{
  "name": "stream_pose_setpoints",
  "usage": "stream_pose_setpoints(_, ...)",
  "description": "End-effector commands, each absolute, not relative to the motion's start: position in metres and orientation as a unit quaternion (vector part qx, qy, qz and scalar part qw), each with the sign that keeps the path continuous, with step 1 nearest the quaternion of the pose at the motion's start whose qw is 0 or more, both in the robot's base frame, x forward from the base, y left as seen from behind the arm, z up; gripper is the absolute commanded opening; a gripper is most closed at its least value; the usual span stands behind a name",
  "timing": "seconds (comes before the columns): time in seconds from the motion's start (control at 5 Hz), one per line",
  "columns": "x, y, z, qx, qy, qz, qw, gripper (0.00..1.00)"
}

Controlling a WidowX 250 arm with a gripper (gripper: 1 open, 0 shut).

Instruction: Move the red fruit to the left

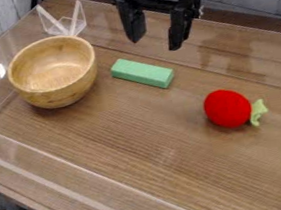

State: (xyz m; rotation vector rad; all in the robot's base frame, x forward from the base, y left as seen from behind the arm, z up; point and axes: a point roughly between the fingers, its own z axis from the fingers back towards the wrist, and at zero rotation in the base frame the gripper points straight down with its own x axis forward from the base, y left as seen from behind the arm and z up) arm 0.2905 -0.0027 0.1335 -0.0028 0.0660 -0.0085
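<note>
— So, where's the claw (156, 30)?
— Up at the back of the table (135, 138), pointing down, its 2 black fingers (131, 24) spread apart with nothing between them.
— What's nearest to it?
— 1 flat green block (142, 73), lying on the wood just below and slightly left of the fingertips, not touching them.
— And the red fruit (228, 106)?
— Well apart from the claw, resting on the table toward the right, its pale green stem (257, 111) pointing right.
— Anything else?
— 1 wooden bowl (53, 71) sits upright at the left, near the block.
</note>
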Motion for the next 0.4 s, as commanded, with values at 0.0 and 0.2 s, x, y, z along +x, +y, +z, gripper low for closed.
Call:
stream_pose_setpoints(0.0,0.281,-0.01,0.13,-0.005,0.042,0.034,0.999,1.0)
stream_pose_setpoints(0.2,0.271,-0.04,0.115,-0.017,0.037,0.074,0.996,1.0)
